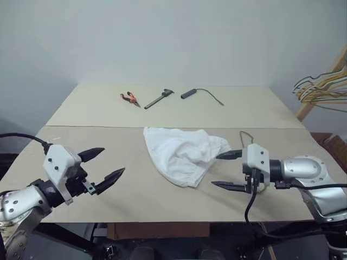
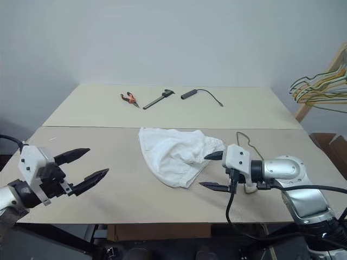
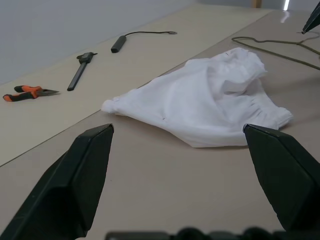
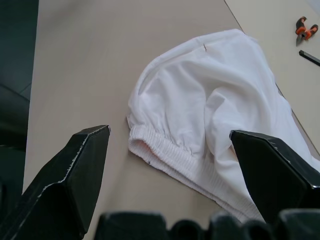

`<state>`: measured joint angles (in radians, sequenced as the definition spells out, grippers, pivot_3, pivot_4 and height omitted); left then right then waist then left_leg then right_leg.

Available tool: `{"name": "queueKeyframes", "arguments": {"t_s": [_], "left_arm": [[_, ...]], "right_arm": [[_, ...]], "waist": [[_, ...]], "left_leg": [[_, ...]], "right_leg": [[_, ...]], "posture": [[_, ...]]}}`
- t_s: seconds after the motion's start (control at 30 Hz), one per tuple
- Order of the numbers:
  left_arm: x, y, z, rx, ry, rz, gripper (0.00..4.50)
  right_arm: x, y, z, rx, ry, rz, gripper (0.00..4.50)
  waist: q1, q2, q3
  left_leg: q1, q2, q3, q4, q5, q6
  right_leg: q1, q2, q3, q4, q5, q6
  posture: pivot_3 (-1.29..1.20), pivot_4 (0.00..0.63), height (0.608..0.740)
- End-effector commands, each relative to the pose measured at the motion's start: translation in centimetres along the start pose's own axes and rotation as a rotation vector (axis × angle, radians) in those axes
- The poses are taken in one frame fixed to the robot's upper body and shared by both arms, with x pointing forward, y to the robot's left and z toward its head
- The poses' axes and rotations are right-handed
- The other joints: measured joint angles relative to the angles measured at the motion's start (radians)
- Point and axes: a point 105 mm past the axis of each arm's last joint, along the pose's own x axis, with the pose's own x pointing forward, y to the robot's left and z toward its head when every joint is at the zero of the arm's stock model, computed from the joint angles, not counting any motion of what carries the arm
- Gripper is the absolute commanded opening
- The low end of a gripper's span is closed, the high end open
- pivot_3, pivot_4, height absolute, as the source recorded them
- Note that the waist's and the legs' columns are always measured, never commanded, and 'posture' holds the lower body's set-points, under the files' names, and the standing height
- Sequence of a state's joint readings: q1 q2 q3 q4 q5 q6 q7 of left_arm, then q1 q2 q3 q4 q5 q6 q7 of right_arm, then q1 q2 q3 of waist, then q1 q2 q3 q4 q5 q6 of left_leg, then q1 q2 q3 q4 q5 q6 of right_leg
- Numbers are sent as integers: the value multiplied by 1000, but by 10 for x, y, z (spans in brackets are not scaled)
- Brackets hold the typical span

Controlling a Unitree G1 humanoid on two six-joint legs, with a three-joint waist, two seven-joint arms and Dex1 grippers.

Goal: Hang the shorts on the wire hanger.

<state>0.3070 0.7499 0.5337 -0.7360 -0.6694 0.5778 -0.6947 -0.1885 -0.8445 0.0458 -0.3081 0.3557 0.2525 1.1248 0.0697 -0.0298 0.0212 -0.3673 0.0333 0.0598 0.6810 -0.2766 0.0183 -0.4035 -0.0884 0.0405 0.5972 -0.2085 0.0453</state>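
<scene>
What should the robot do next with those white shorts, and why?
Probably ease the open right gripper forward to pinch the shorts at the waistband. They lie crumpled on the table just ahead of it, untouched, with the wire hanger beside them.

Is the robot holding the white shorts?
No, the shorts lie crumpled on the table, with both end effectors open and apart from them.

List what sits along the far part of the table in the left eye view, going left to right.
Orange-handled pliers → dark clamp-like hand tool → black cylinder with a thin cable. Past the table's right edge hangs the bunch of coloured hangers.
</scene>
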Motion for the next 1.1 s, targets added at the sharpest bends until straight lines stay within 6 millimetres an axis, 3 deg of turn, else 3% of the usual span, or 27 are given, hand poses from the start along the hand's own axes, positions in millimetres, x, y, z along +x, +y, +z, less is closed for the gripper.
{"name": "queueKeyframes", "arguments": {"t_s": [0.03,0.47,0.7,0.87,1.1], "left_arm": [[-2,-2,11,41,-41,5,4500],[2,-5,11,46,-46,-40,4500],[8,-6,13,60,-73,-54,4500],[10,-9,11,52,-74,-57,4500],[19,-7,14,62,-91,-64,4500]], "right_arm": [[-1,-4,7,-45,-20,-1,4467],[5,7,4,-33,-14,-34,4467],[28,22,-18,-137,240,-35,4467],[46,32,-19,-111,311,-79,4467],[83,21,-24,-141,378,-196,4467]], "waist": [[6,0,0],[25,0,0],[24,0,0],[21,0,0],[4,0,0]], "left_leg": [[0,0,0,0,0,0],[0,0,0,0,0,0],[0,0,0,0,0,0],[-1,0,1,0,0,0],[0,0,1,0,1,-2]], "right_leg": [[0,0,0,0,0,0],[0,0,0,0,0,0],[-1,0,-1,0,-2,2],[-2,0,-1,0,-1,0],[-1,0,-1,1,-2,1]], "posture": [[182,0,740],[159,0,740],[133,0,740],[117,0,740],[92,0,740]]}}
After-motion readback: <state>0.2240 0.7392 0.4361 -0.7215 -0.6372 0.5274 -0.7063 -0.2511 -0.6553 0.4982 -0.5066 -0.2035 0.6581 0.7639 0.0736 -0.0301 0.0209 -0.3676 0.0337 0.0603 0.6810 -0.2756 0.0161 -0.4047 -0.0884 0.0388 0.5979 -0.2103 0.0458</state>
